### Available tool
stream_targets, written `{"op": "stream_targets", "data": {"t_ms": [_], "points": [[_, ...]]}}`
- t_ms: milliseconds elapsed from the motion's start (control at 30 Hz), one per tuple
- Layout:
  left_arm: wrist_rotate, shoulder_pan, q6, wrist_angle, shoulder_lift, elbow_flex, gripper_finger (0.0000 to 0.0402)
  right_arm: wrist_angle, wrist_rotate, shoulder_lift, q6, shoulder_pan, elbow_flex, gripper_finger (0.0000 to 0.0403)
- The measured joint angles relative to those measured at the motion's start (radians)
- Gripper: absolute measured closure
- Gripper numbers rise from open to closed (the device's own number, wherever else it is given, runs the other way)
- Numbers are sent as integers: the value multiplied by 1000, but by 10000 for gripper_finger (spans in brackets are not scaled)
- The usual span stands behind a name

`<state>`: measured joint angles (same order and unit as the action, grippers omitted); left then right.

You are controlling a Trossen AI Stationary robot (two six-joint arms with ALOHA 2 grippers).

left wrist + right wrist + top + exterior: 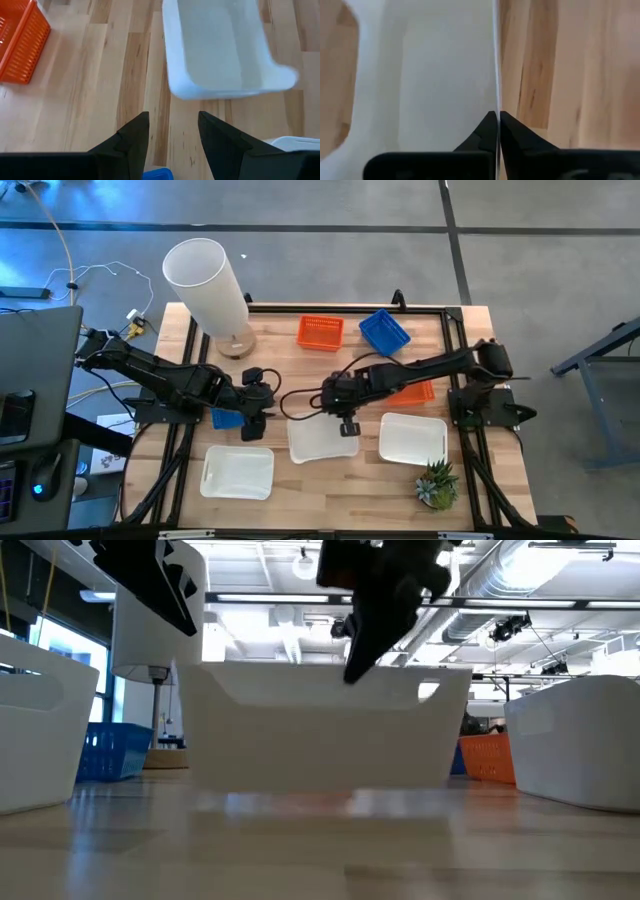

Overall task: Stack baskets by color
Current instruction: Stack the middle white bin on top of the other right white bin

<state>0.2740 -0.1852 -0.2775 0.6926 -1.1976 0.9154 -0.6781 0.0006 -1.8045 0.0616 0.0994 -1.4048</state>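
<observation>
Wooden planks make the top of the bench [330, 480], which stands on a grey floor, and a dark frame runs around its edges. At the back left of the bench stands a tall white cylinder lamp [208, 280], and a small green plant [437, 483] sits at the front right corner.

Near the back edge lie an orange basket [320, 332] and, just beside it to the right, a blue basket [384, 331]. A second orange basket [415, 392] shows partly under the right arm, and a second blue basket [226, 418] lies partly under the left arm. Along the front there are three white baskets: the left one [237, 472], the middle one [318, 440] and the right one [412, 438], all apart from each other.

The right end effector [347, 427] is at the back right part of the middle white basket. Its fingers are closed on the thin wall of this basket, one finger inside and one outside, as the right wrist view shows.

The left end effector [256, 425] is between the second blue basket and the middle white basket. Its fingers [131, 140] stand apart and hold nothing.
</observation>
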Motion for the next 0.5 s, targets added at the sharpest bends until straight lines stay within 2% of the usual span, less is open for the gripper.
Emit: {"op": "stream_targets", "data": {"t_ms": [233, 500], "points": [[0, 0, 10, 0, 0, 0, 243, -12, 22, 74, -17, -1, 0, 403], [2, 0, 11, 0, 0, 0, 243, -111, 52, 171, -68, -3, 0, 403]]}}
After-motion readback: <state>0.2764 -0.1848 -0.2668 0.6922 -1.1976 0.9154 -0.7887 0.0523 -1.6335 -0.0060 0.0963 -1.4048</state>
